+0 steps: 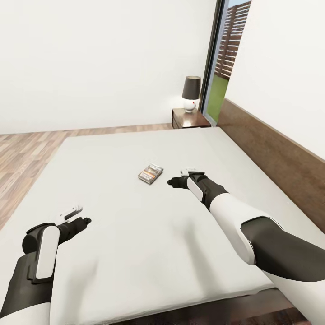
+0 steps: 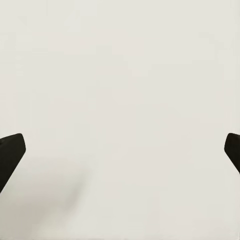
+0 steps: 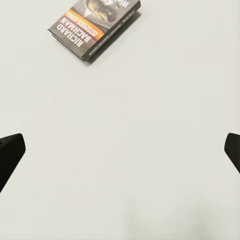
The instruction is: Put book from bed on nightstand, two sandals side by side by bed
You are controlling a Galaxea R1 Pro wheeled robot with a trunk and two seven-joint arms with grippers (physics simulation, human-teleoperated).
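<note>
Book (image 1: 150, 173): flat on bed (image 1: 113, 253), just ahead-left of right end effector (image 1: 174, 182), long axis diagonal.
Right end effector: wide open, empty.
Left end effector (image 1: 85, 221): farther, open, empty.

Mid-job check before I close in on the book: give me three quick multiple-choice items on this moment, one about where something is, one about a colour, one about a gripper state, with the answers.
1. Where does the small dark grey paperback book lie?
A. on the nightstand
B. on the white mattress of the bed
C. on the floor

2. What colour is the shade of the lamp on the dark brown wooden nightstand?
A. dark
B. bright blue
C. orange

3. How is the right gripper?
A. shut on the book
B. shut, empty
C. open, empty

Answers: 1 B, the book rests flat mid-mattress; 2 A, the shade looks dark grey-brown above a white base; 3 C, the right wrist view shows its fingertips wide apart over bare mattress, the book ahead of them.
</note>
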